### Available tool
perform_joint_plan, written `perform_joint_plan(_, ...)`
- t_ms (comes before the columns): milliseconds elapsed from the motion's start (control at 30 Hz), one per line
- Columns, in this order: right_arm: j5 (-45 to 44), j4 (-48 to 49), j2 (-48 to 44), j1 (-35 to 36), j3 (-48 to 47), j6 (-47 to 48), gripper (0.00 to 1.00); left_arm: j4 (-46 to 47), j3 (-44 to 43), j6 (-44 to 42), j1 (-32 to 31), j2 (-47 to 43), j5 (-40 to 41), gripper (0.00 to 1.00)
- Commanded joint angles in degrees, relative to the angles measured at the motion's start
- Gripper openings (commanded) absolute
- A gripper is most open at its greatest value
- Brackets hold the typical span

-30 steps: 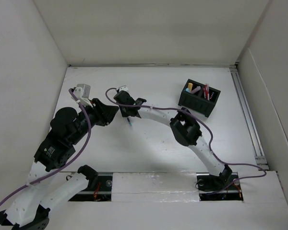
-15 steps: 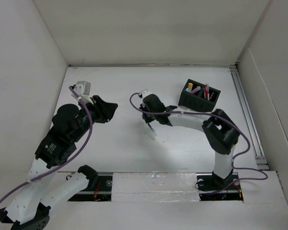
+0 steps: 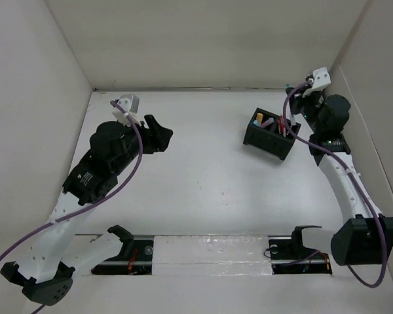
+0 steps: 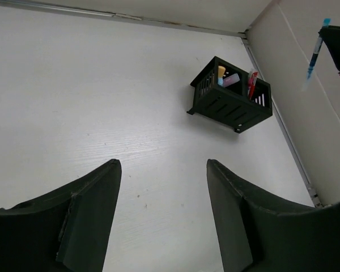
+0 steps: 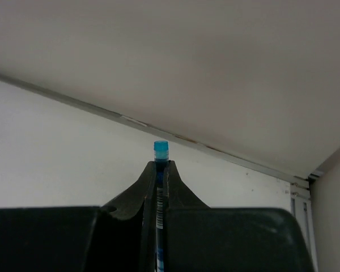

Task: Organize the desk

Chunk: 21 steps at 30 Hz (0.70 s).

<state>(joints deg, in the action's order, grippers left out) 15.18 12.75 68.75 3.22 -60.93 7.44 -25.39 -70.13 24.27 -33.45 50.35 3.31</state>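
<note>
Right hand [image 5: 160, 170] pressed together on an upright blue pen [image 5: 161, 148], raised near the right wall [image 3: 380, 131], apparently just beyond the black box [image 3: 272, 134] holding other pens. Left hand [image 4: 161, 167] spread above the white bench [image 3: 203, 190], which extends beneath both arms to that wall.

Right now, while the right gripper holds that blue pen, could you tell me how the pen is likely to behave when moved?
The blue pen looks thin and rigid, so it should stay straight and weigh little. The right gripper pinches its smooth-looking barrel between narrow fingers, so it might swivel or slip; the left wrist view shows it slightly tilted.
</note>
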Motion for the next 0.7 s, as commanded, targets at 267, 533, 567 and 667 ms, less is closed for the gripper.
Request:
perform_joint_plan(267,31.6,28.1,18.2,-16.2,-1.0,-4.0,0.0,1.8,-6.1,0.3,-0.3,4.9,3.5,0.85)
perform_joint_plan(533,34.9,44.3,22.5,-16.2,4.5,-12.9,0.0,1.3,-5.5,1.9,-0.3,4.8,4.8,0.91)
perform_joint_plan(567,35.0,45.6,22.8,-16.2,5.4,-14.3,0.0,1.1,-5.5,1.9,-0.3,4.8,4.9,0.91)
perform_joint_plan(667,34.8,53.0,24.5,-15.1,9.4,-17.0,0.0,0.7,-5.3,2.1,-0.3,4.8,5.2,0.93)
